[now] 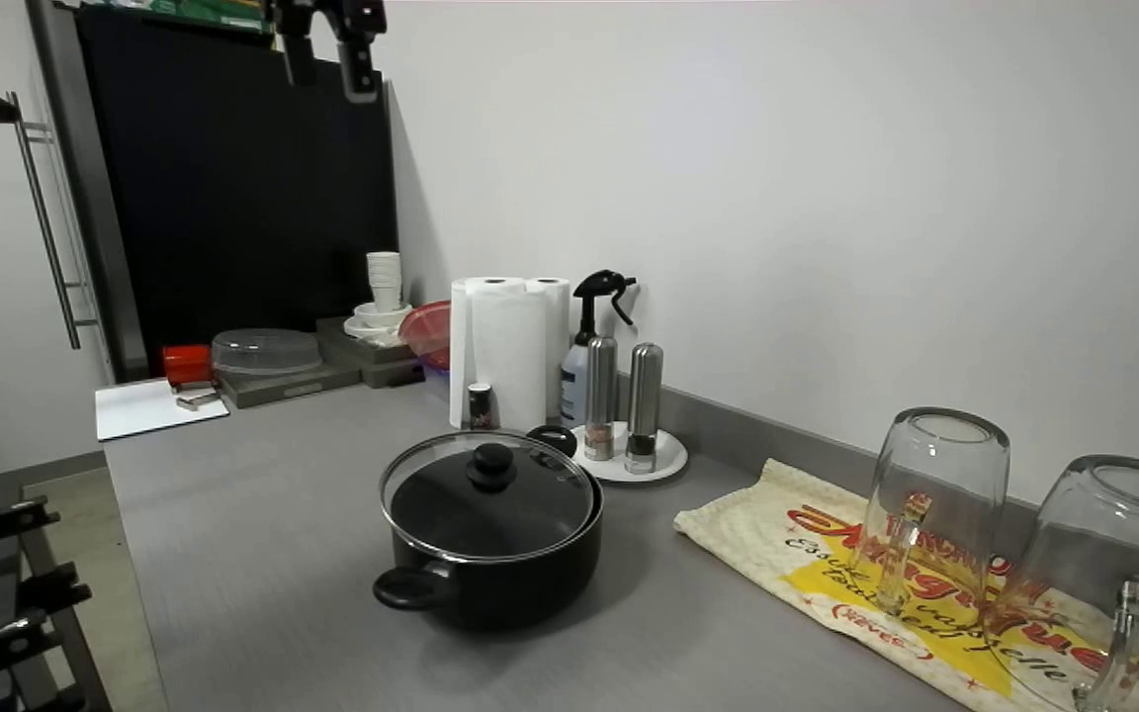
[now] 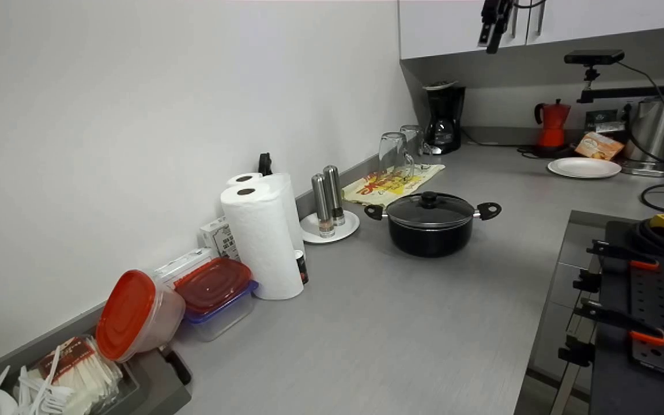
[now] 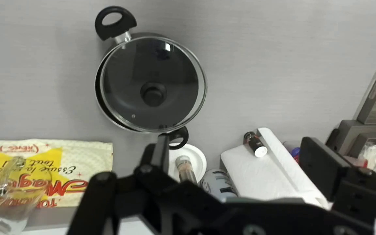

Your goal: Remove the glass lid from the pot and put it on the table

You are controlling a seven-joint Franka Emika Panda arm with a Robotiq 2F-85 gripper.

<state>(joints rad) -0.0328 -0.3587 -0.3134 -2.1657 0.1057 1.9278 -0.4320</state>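
Observation:
The glass lid [image 1: 491, 504] with its black knob rests on the black pot [image 1: 530, 590]. In the wrist view the lid [image 3: 178, 71] sits a little off-centre, and a strip of the pot's rim [image 3: 101, 101] shows at the left. The lid [image 2: 418, 211] and pot [image 2: 430, 242] also show in an exterior view, with both pot handles in sight. The pot stands on the grey table [image 1: 283, 554]. My gripper [image 1: 329, 74] is open and empty, high above the table and apart from the lid. Its fingers [image 3: 239, 160] are wide apart in the wrist view.
A white plate [image 1: 673, 457] with two metal mills stands close behind the pot. Paper towel rolls [image 1: 510, 346] and a spray bottle [image 1: 574, 381] stand by the wall. Upturned glasses [image 1: 935, 514] stand on a printed cloth [image 1: 757, 514]. Plastic containers [image 2: 142, 317] lie along the wall.

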